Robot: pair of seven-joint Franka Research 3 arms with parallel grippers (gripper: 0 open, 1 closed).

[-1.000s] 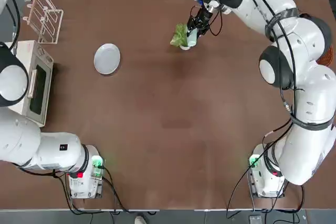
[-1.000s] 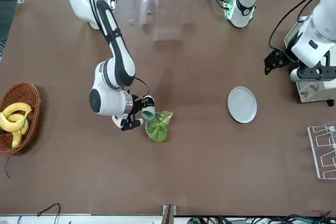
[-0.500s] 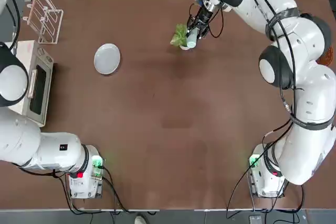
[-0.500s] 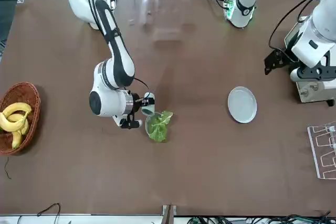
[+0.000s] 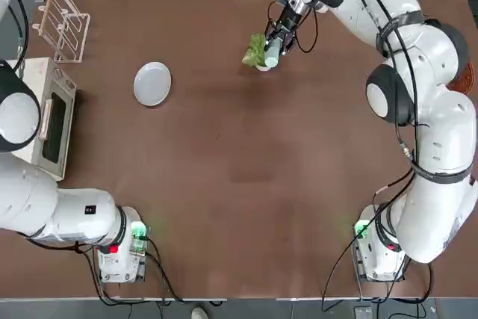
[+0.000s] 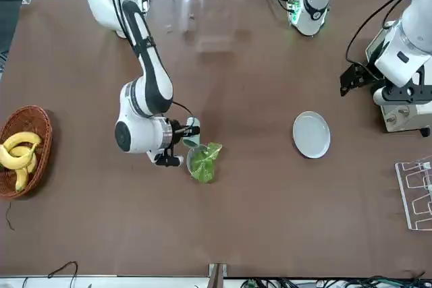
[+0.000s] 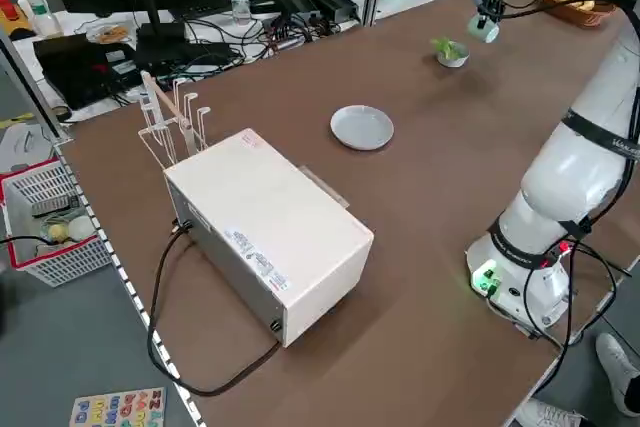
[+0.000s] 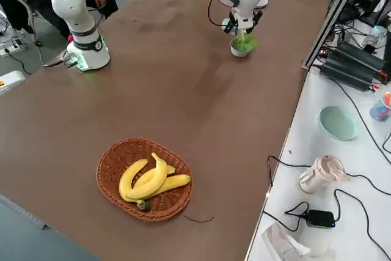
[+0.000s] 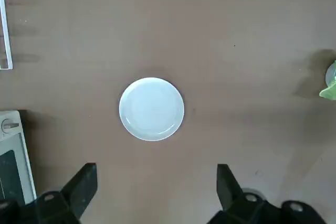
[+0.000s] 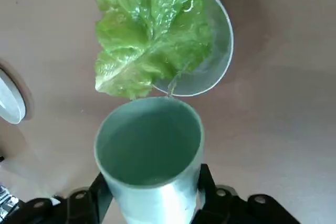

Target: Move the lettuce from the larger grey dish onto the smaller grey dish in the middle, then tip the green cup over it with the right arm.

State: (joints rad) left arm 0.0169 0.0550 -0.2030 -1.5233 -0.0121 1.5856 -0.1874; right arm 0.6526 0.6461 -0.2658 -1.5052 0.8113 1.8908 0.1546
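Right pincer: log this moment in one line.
right pincer | grips green cup, tipped | mouth at bowl | lettuce in bowl

From the overhead view, with the table's middle as the hub, bare tabletop runs through the centre to 6 o'clock. A bare lane separates the plate at 10 from the lettuce near 12. The right gripper, gripping the green cup, blocks the lettuce's 3 o'clock side; its 9 o'clock side is unobstructed. The right arm obstructs 1 to 4, the left arm 8, the white oven 9.
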